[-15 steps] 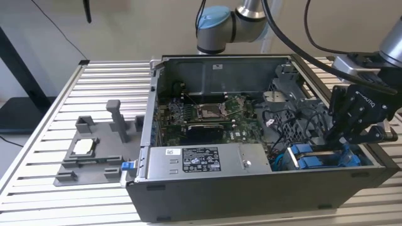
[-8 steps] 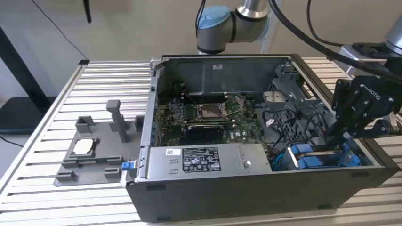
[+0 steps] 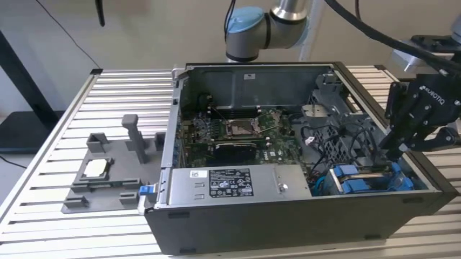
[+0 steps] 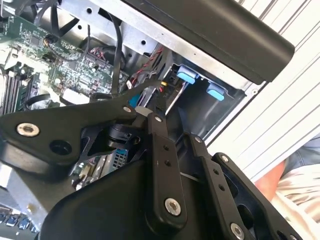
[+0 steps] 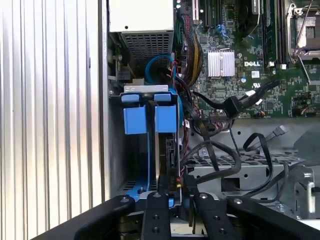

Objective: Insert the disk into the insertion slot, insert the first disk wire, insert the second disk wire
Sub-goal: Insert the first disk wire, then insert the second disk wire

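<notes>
The disk point(image 5: 169, 150) stands on edge inside the insertion slot point(image 5: 131, 165), and its bright blue frame tabs point(image 5: 150, 117) show at one end. In the exterior view the disk point(image 3: 367, 181) sits in the case's near corner on the exterior view's right. My gripper point(image 5: 175, 186) is at the disk's other end, its two fingers close together on a small black plug with red and yellow wires, a disk wire point(image 5: 177, 183). The exterior view has the gripper point(image 3: 398, 154) reaching down into the case just above the bay. The second wrist view shows a fingertip point(image 4: 150, 112) beside those coloured wires.
A silver power-supply box point(image 3: 230, 183) lies along the case's front. The motherboard point(image 3: 238, 132) fills the middle. Loose black cables point(image 5: 225, 150) loop beside the bay. A grey jig with posts point(image 3: 108, 172) stands on the slatted table point(image 3: 72, 108). A person's arm point(image 4: 295, 175) is nearby.
</notes>
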You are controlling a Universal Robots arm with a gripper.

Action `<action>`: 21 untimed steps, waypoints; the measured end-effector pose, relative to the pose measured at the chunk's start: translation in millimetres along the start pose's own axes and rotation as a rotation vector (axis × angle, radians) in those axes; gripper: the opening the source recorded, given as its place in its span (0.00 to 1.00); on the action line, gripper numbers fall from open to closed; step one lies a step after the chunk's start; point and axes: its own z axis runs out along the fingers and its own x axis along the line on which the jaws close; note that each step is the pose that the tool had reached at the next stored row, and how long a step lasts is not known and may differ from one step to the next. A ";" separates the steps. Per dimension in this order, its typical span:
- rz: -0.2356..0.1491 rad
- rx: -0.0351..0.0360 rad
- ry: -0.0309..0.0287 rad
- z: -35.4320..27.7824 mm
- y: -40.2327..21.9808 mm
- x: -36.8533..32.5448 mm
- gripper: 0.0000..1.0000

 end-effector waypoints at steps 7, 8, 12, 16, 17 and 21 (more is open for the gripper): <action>0.000 0.0122 -0.0005 -13.3 2.5 -0.7 0.27; 0.000 0.0141 -0.0005 -14.8 2.8 -0.9 0.27; 0.000 0.0194 -0.0008 -15.8 3.4 -4.4 0.27; 0.001 0.0200 -0.0009 -15.8 4.2 -11.4 0.27; 0.002 0.0202 -0.0008 -15.8 4.4 -13.8 0.27; 0.003 0.0208 -0.0010 -15.6 5.5 -23.0 0.27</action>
